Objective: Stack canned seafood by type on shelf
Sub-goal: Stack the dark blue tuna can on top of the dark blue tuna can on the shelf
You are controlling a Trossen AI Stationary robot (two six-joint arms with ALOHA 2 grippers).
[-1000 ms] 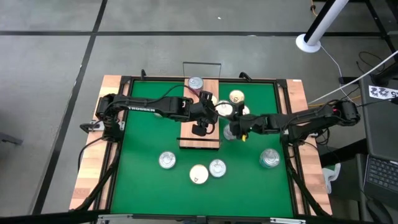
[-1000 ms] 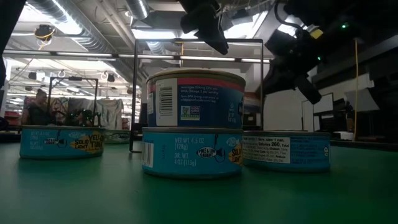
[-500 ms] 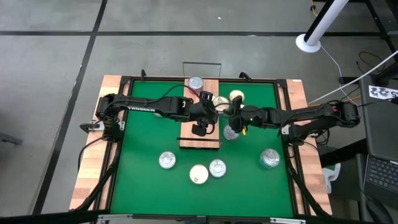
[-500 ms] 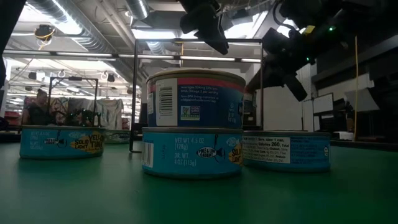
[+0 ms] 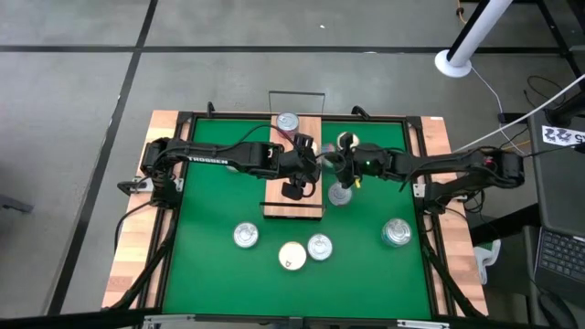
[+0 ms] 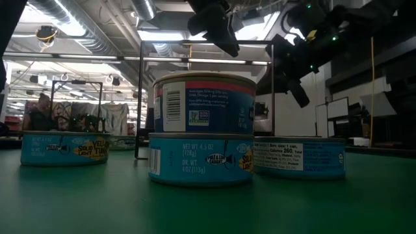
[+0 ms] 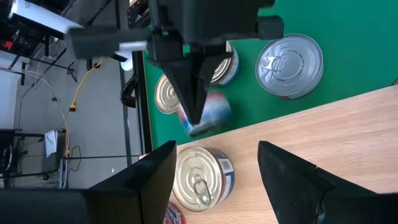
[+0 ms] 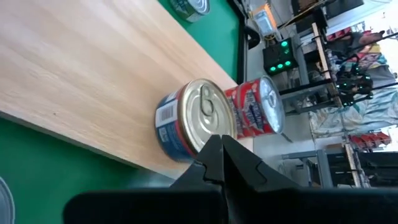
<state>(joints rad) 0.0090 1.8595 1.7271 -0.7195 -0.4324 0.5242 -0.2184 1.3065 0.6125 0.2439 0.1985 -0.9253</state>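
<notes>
1 camera looks straight down, 1 level at mat height, 2 wrist cameras share the shelf [image 5: 294, 174].

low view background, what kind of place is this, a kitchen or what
Likely a robotics lab or workshop, not a kitchen: exposed ceiling ducts and strip lights overhead, cluttered workbenches behind, and a green mat set up as a test table.

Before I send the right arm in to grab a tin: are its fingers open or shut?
Shut. In the right wrist view the right gripper has its two dark fingers pressed together, nothing between them, pointing at the gold-topped tin on the shelf.
</notes>
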